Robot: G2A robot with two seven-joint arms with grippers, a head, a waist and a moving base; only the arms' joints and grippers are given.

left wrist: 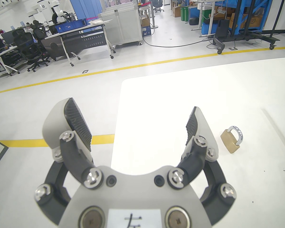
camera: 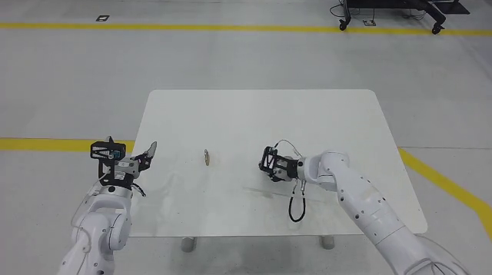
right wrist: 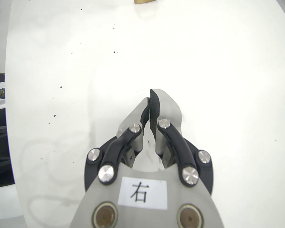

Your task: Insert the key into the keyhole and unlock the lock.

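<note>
Plainly, one brass padlock [camera: 206, 157] sits on one white tabletop [camera: 307, 114], with two arms reaching in from opposite sides. The left arm [camera: 108, 213] is bent up at the tabletop's edge. The left jaws are spread wide with nothing between them, one ribbed pad [left wrist: 77, 122] over the floor and the other over the tabletop. The right arm [camera: 361, 198] stretches low across the surface, its wrist tilted down. The right jaws are pressed together at the tips, and I cannot tell whether anything thin is caught between them. The padlock is roughly midway between the two sets of jaws and well apart from both. It is straight ahead of the right jaws and to the right of the left jaws, out past their tabletop-side pad. It appears to stand on its base with its long axis upright and the silver shackle on top. Its broad face is turned toward the right jaws, and from above it reads as a narrow sliver. Several dark specks [right wrist: 114, 52] dot the tabletop ahead of the right jaws.
</note>
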